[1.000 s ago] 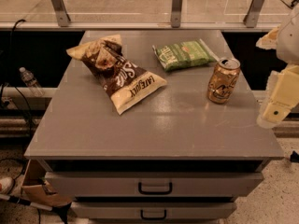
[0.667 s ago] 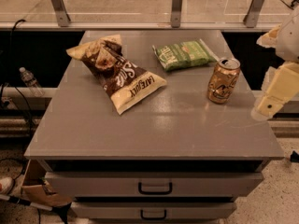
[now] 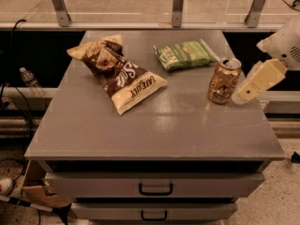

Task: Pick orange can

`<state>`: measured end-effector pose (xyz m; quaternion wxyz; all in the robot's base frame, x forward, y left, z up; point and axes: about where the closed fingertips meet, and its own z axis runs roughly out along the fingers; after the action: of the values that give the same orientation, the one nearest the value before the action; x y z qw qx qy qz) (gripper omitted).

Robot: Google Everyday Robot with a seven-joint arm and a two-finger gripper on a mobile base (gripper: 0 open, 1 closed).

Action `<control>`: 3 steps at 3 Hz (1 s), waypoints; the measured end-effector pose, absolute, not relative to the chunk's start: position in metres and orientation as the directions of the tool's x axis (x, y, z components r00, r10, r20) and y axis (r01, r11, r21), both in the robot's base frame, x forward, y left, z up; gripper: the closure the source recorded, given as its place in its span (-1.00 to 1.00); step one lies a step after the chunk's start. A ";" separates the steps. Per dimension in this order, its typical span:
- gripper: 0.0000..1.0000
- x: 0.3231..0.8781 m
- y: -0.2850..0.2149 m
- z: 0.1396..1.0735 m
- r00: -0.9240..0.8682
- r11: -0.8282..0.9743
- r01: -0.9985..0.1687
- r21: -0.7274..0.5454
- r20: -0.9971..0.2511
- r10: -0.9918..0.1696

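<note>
- This is looking like a lab or office test space rather than a home.
- A grey metal cabinet is serving as the worktop (image 3: 154,125), with two handled drawers (image 3: 155,187) sitting beneath it.
- Metal posts (image 3: 178,3) are holding a glass panel behind it.
- Loose cables (image 3: 11,102) are trailing at the left, where a water bottle (image 3: 29,80) is lying on a ledge.
- A cardboard box (image 3: 40,193) is sitting on the speckled floor (image 3: 281,196).
- A robot's cream pincer (image 3: 251,88) is hovering at the worktop's right edge, just beside a can (image 3: 224,80).
- Two snack bags (image 3: 117,71) are lying laid out like test items.
</note>
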<state>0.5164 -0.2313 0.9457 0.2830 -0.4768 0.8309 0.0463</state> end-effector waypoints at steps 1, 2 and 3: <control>-1.00 0.537 -0.230 0.934 -0.419 0.593 -0.793 -0.138 -0.583 -0.696; -1.00 0.548 -0.225 0.922 -0.432 0.603 -0.793 -0.090 -0.614 -0.660; -0.65 0.553 -0.218 0.913 -0.437 0.597 -0.800 -0.062 -0.622 -0.650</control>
<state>0.5533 -0.2181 0.9128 0.3077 -0.4322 0.8389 0.1217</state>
